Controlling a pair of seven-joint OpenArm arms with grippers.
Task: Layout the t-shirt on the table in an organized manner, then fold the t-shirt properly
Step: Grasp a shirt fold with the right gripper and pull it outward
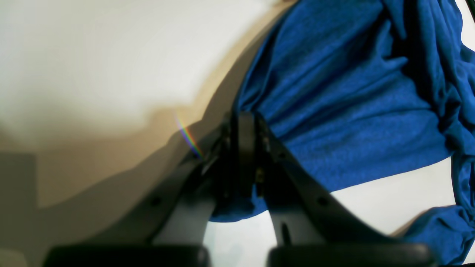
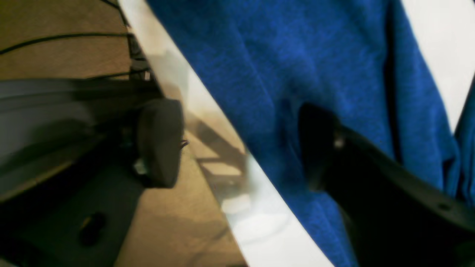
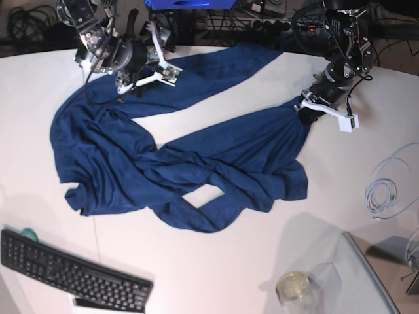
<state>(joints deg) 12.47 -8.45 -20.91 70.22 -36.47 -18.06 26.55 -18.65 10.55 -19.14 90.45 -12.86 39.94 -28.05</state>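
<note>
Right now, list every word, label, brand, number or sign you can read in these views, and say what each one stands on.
No text can be read in any view.
Keyboard: key legends too small to read.
T-shirt: plain, no print or label showing.
Table: no markings.
Blue object at the top edge: cut off, nothing legible.

**Black Arms, White Brackets, Loose Cabling**

Two dark robot arms, built of black metal links and rounded joint housings. On the left arm (image 3: 340, 59), black cables looped along the links, with a white bracket at the wrist. On the right arm (image 3: 108, 46), silver-grey hardware, a bulky black motor housing and a white bracket carrying a small green circuit board. Seen close up, left gripper (image 1: 243, 148): matte black tapering fingers, small round screw holes. Right gripper's finger (image 2: 323, 144): black, rounded tip, one small pale fastener.
</note>
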